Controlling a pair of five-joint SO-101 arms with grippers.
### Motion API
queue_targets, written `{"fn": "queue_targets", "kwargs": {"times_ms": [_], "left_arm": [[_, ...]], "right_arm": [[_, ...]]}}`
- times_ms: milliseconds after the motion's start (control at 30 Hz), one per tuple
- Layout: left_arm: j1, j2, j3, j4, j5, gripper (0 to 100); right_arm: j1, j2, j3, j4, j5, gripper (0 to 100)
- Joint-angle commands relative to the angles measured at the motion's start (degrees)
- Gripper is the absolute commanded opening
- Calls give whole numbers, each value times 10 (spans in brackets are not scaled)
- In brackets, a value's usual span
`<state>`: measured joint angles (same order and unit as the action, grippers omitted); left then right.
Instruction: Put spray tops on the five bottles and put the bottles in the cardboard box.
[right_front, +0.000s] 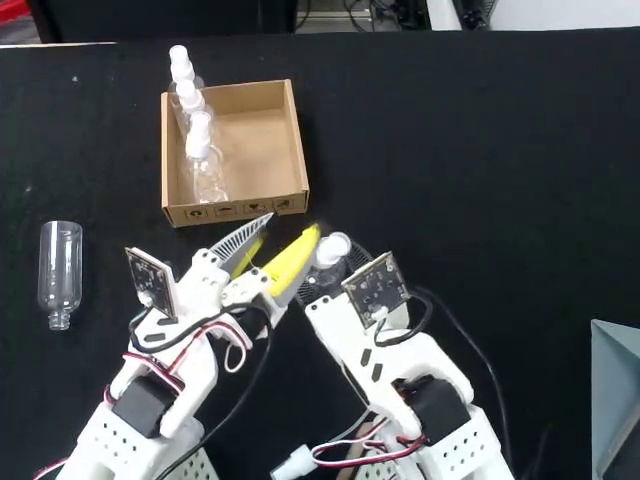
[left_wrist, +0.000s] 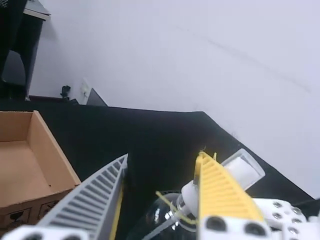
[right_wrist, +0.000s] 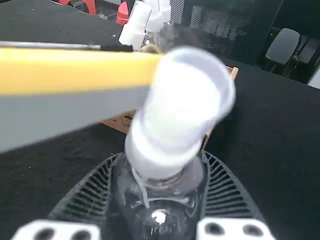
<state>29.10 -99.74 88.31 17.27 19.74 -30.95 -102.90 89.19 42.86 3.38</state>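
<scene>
Bright, even light; the black table (right_front: 480, 150) swallows shadows, little glints on the bottle (right_front: 60, 270) at 9 o'clock.

I had the capped bottle (right_front: 333, 247) between the fingers of my right gripper (right_wrist: 160, 159), just right of my left gripper (right_front: 268, 248); the cardboard box (right_front: 268, 150) lay just beyond both grippers, three topped bottles (right_front: 200, 150) along its left wall; a bare bottle (right_front: 60, 272) lay well left of the left gripper.
</scene>
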Motion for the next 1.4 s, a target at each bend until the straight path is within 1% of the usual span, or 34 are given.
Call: {"fn": "queue_targets", "kwargs": {"times_ms": [0, 133, 467, 967, 1100, 1200, 1267, 1367], "left_arm": [[32, -5, -9, 23, -4, 198], [29, -6, -13, 25, -3, 198], [-13, -7, -22, 24, -4, 198], [-13, -7, -22, 24, -8, 198], [-13, -7, -22, 24, -12, 198], [-14, -7, -18, 28, -40, 198], [-29, -7, -9, 33, -43, 198], [-75, -7, 5, 43, -44, 198]], "right_arm": [[14, -67, -40, 1, 1, 117], [16, -67, -40, 3, 1, 117], [18, -67, -30, -1, 1, 117], [18, -67, -8, -3, 1, 117], [45, -64, -8, -3, 1, 117], [58, -63, -8, -3, 1, 118], [64, -62, -8, -3, 1, 119], [73, -62, -8, -3, 1, 119]]}}
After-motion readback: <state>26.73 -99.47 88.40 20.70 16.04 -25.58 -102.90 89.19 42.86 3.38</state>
